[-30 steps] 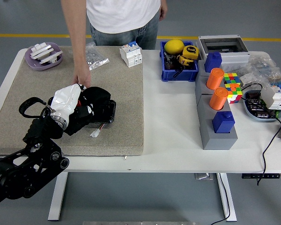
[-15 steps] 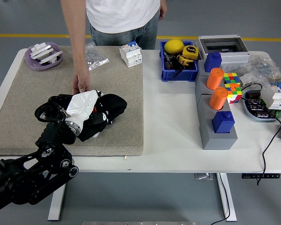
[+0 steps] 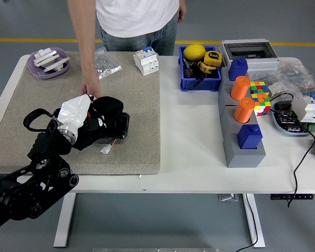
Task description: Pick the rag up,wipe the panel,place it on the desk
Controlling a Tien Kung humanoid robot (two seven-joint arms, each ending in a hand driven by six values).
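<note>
A black rag lies bunched on a black panel on the tan mat. My left hand, white and coming in from the lower left, is shut on the rag's left part and presses it onto the panel. The panel's right edge and a white connector on red wires show beside the rag. A person's hand rests at the panel's far edge, just behind my hand. My right arm is out of the picture.
A purple dish, a plastic bag and a white circuit breaker sit at the mat's far side. To the right stand a blue bin, a grey block with orange cylinders, and several cables.
Half a second ago my left hand had swept the rag right and nearer across the panel; now it is back to the left and farther, with the panel's right edge uncovered again.
</note>
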